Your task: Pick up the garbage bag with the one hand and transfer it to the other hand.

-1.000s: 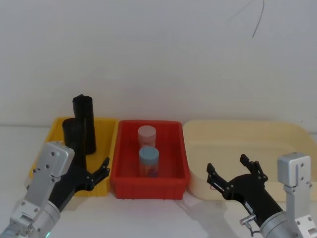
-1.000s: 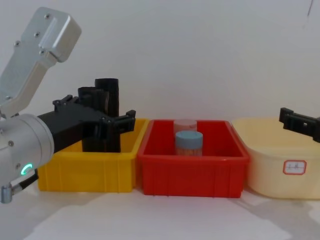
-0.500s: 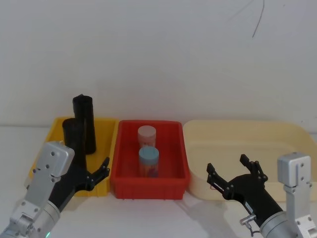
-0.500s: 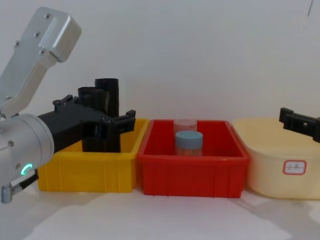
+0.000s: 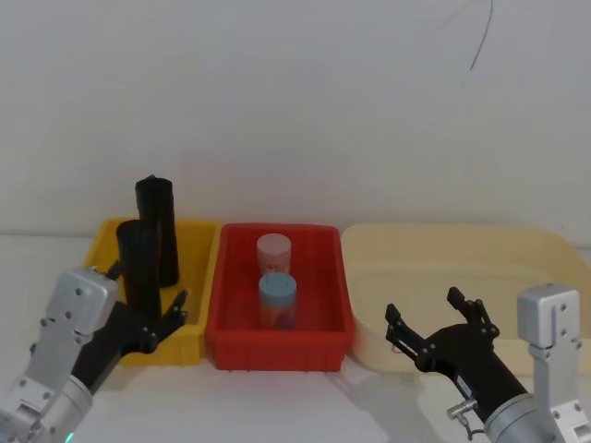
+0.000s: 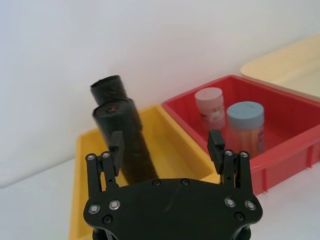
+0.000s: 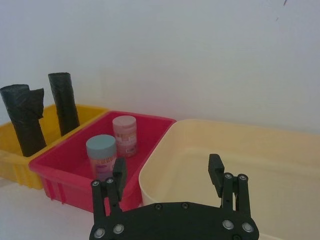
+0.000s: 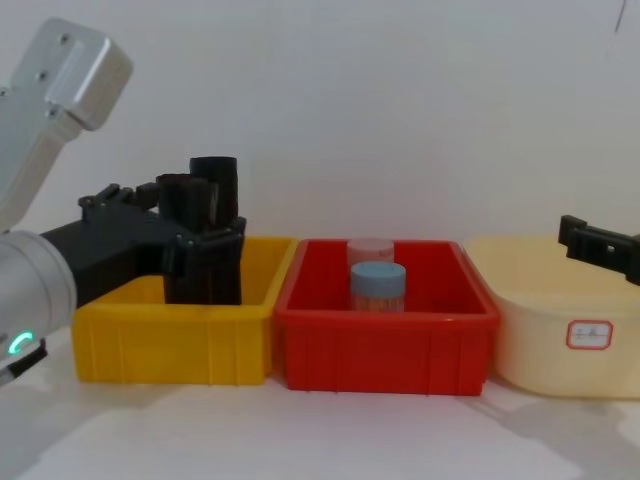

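A matte black rolled garbage bag (image 5: 137, 251) stands upright in the yellow plastic bin (image 5: 196, 254), left of frame. The left hand (image 5: 148, 286), fingers spread, hovers just before it. The right hand (image 5: 423, 306), lower right, is open and empty.

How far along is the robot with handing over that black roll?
Nothing is done: the garbage bag and its twin roll stand in the yellow bin. In hand: the left gripper, jaws open, faces the bag. Left: grasping, lifting, passing to the right gripper, open near the cream tub.
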`<act>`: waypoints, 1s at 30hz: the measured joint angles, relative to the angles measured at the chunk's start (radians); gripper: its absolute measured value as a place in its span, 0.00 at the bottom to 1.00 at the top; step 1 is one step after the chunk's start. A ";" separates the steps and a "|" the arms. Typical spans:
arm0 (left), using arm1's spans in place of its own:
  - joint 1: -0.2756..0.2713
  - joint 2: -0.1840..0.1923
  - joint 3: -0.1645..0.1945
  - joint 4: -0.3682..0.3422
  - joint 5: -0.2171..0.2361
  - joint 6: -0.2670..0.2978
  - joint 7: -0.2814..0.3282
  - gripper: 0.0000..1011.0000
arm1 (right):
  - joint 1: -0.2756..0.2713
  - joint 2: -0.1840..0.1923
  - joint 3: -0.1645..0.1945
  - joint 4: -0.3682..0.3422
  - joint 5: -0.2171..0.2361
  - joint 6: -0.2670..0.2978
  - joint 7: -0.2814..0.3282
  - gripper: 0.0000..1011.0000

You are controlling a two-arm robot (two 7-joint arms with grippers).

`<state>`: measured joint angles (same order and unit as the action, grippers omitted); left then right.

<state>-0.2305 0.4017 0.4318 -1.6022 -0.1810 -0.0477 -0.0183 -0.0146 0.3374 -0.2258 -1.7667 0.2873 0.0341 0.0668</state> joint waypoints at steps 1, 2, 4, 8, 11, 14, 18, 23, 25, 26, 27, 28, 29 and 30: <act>0.001 0.003 -0.004 0.004 0.002 -0.009 -0.001 0.99 | 0.000 0.000 0.000 0.000 0.000 0.000 0.000 0.99; 0.001 0.005 -0.006 0.006 0.003 -0.012 -0.002 0.99 | 0.000 0.000 0.000 0.000 0.000 0.000 0.000 0.99; 0.001 0.008 -0.014 0.015 0.004 -0.024 -0.003 0.99 | 0.000 0.000 0.000 0.000 0.000 0.000 0.000 0.99; -0.005 0.010 -0.026 0.033 0.003 -0.042 -0.007 0.99 | 0.000 0.000 0.000 0.000 0.000 0.000 0.000 0.99; -0.014 0.008 -0.035 0.053 0.000 -0.054 -0.013 0.99 | 0.000 0.000 0.000 0.000 0.000 0.000 0.000 0.99; -0.027 0.003 -0.044 0.077 -0.007 -0.066 -0.019 0.99 | 0.000 0.000 0.000 0.000 0.000 0.000 0.000 0.99; -0.045 -0.007 -0.053 0.108 -0.018 -0.080 -0.029 0.99 | 0.000 0.000 0.000 0.000 0.000 0.000 0.000 0.99; -0.076 -0.025 -0.062 0.160 -0.032 -0.095 -0.044 0.99 | 0.000 0.000 0.000 0.000 0.000 0.000 0.000 0.99; -0.085 -0.030 -0.063 0.175 -0.035 -0.099 -0.049 0.99 | 0.000 0.000 0.000 0.000 0.000 0.000 0.000 0.99; -0.096 -0.037 -0.064 0.193 -0.038 -0.103 -0.054 0.99 | 0.000 0.000 0.000 0.000 0.000 0.000 0.000 0.99; -0.102 -0.040 -0.065 0.202 -0.040 -0.106 -0.057 0.99 | 0.000 0.000 0.000 0.000 0.000 0.000 0.000 0.99; -0.107 -0.043 -0.065 0.210 -0.042 -0.107 -0.059 0.99 | 0.000 0.000 0.000 0.000 0.000 0.000 0.000 0.99; -0.119 -0.051 -0.066 0.230 -0.044 -0.111 -0.064 0.99 | 0.000 0.000 0.000 0.000 0.000 0.000 0.000 0.99; -0.124 -0.055 -0.066 0.239 -0.045 -0.113 -0.066 0.99 | 0.000 0.000 0.000 0.000 0.000 0.000 0.000 0.99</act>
<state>-0.3544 0.3472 0.3662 -1.3633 -0.2259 -0.1610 -0.0846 -0.0146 0.3375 -0.2258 -1.7667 0.2874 0.0341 0.0668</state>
